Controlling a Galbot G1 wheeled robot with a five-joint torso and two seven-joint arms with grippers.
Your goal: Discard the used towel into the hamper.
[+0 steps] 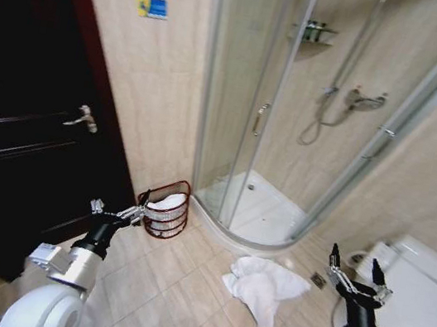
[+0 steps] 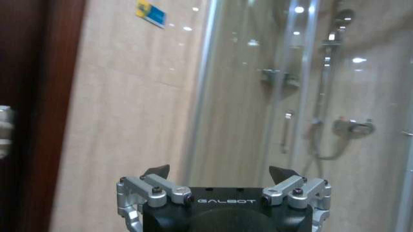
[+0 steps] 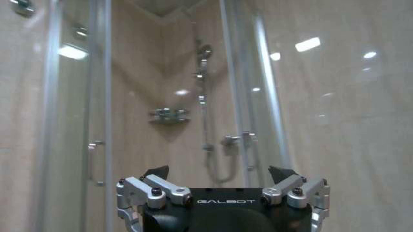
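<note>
Head view gives you the whole job: the used white towel (image 1: 265, 287) lies crumpled on the tiled floor (image 1: 182, 283) at lower centre of the frame, just in front of the curved shower enclosure (image 1: 295, 109) and left of the toilet (image 1: 422, 298). The hamper (image 1: 167, 209), a small reddish-brown open-weave basket, stands left of centre against the wall beside the dark door (image 1: 20, 97), with something white already inside it. Towel and hamper sit apart, with bare tile between them.

Your left gripper (image 1: 119, 214) hangs at lower left, near the hamper's rim, jaws spread wide and holding nothing; the left wrist view shows the same open fingers (image 2: 158, 171) pointed at the wall and shower glass. Your right gripper (image 1: 357, 275) is raised at lower right, beside the toilet and near the towel, its jaws likewise wide apart and empty, as the right wrist view confirms.

Expect the towel to be light, soft and limp: it will probably sag and trail when lifted, and a thin edge may slip free. Take hold at the thick bunched mound near its middle, where several folds stack, rather than the loose tail reaching toward the bottom of the frame.
</note>
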